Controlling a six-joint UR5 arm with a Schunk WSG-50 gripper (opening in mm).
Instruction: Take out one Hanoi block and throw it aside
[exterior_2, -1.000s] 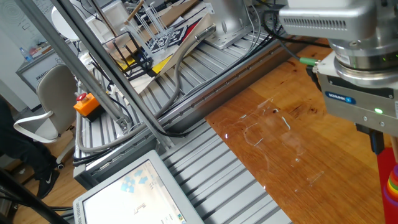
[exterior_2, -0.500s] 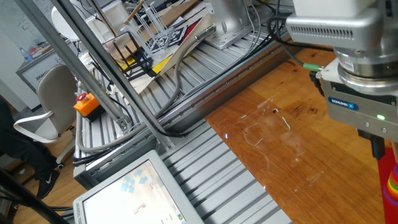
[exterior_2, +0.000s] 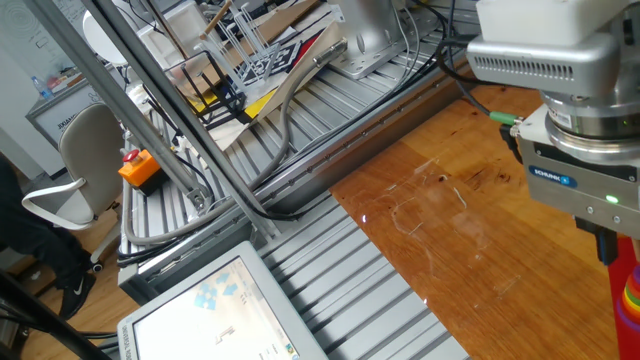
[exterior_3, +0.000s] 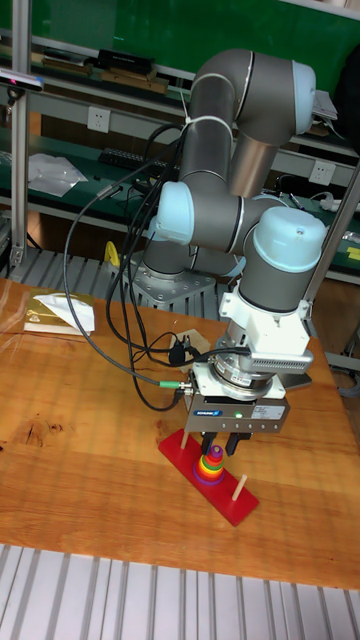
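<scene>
Pincer (exterior_3: 221, 444) has drifted right since a second ago; I see it hanging spread over the ring stack (exterior_3: 210, 465) on the red base (exterior_3: 236, 502), bench (exterior_3: 90, 480) unchanged.

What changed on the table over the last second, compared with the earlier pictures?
In the fixed view the arm's wrist and claw shifted right and slightly down in the frame, toward the stack of coloured rings on the red base. Nothing was visibly picked up or released. The rings, base and wooden table stayed put.
</scene>
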